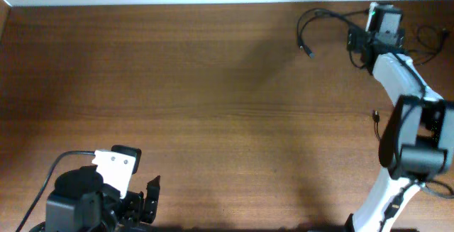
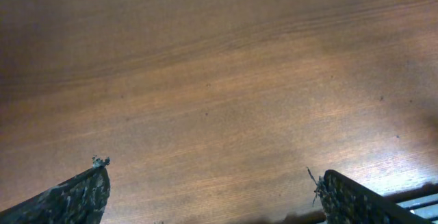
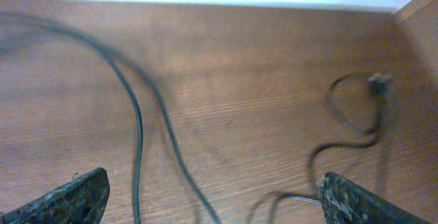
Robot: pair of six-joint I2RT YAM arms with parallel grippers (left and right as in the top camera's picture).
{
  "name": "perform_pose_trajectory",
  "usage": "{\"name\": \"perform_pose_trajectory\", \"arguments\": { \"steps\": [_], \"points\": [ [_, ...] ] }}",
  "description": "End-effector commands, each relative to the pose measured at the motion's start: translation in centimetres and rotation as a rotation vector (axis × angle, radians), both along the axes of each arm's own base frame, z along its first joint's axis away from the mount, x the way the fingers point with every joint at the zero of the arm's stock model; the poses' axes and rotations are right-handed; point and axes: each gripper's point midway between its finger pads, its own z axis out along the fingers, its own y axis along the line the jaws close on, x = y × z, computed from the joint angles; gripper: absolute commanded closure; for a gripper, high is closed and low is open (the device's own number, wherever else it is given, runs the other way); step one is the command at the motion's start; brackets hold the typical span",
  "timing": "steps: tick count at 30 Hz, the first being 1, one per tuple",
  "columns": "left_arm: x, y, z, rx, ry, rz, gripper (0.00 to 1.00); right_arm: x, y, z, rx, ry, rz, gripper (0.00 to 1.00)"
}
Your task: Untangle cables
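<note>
1. Black cables are lying near the wooden table's far right corner, beside the right arm.
2. Left gripper is hovering over the wood, jaws spread wide, grasping nothing.
3. Right gripper is gaping, released; two cables are curving across the table between its fingers.

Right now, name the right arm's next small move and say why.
Probably draw the open right gripper back to the near right, leaving the cables on the table. Nothing is held, the cables sprawl loose on the table below it, and the left gripper is open over bare table, away from them.
</note>
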Motion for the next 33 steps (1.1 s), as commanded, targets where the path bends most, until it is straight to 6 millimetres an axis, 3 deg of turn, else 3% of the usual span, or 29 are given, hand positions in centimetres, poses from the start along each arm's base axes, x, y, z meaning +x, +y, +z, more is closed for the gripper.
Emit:
{"name": "perform_pose_trajectory", "arguments": {
  "steps": [1, 4, 6, 9, 15, 18, 20, 23, 29, 33],
  "points": [
    [0.0, 0.1, 0.3, 0.010, -0.013, -0.008, 0.01, -1.9, 1.9, 10.2, -0.022, -0.111, 0.024, 0.02],
    [0.0, 0.1, 0.3, 0.010, -0.013, -0.007, 0.01, -7.0, 4.4, 19.0, -0.007, -0.199, 0.047, 0.02],
    [0.0, 0.1, 0.3, 0.010, -0.013, -0.008, 0.01, -11.7, 5.8, 22.4, 0.117, -0.239, 0.009, 0.02],
    [0.0, 0.1, 0.3, 0.010, -0.013, -0.008, 0.01, -17.0, 8.9, 23.3, 0.222, -0.159, 0.133, 0.02],
    [0.0, 0.1, 0.3, 0.010, -0.013, -0.008, 0.01, -28.2, 10.6, 22.3, 0.284, 0.030, 0.150, 0.02],
    [0.0, 0.1, 0.3, 0.010, -0.013, -0.008, 0.01, -34.0, 11.9, 24.3, 0.309, -0.034, 0.200, 0.02],
    [0.0, 0.1, 0.3, 0.010, -0.013, -0.008, 0.01, -38.1, 12.2, 24.6, 0.307, -0.054, 0.204, 0.02],
    [0.0, 0.1, 0.3, 0.010, -0.013, -0.008, 0.01, -40.6, 12.3, 24.9, 0.301, -0.085, 0.208, 0.02],
    [0.0, 0.1, 0.3, 0.010, -0.013, -0.007, 0.01, -41.3, 12.3, 24.0, 0.306, -0.038, 0.198, 0.02],
    [0.0, 0.1, 0.3, 0.010, -0.013, -0.008, 0.01, -43.8, 12.5, 21.6, 0.338, 0.087, 0.166, 0.02]
  ]
}}
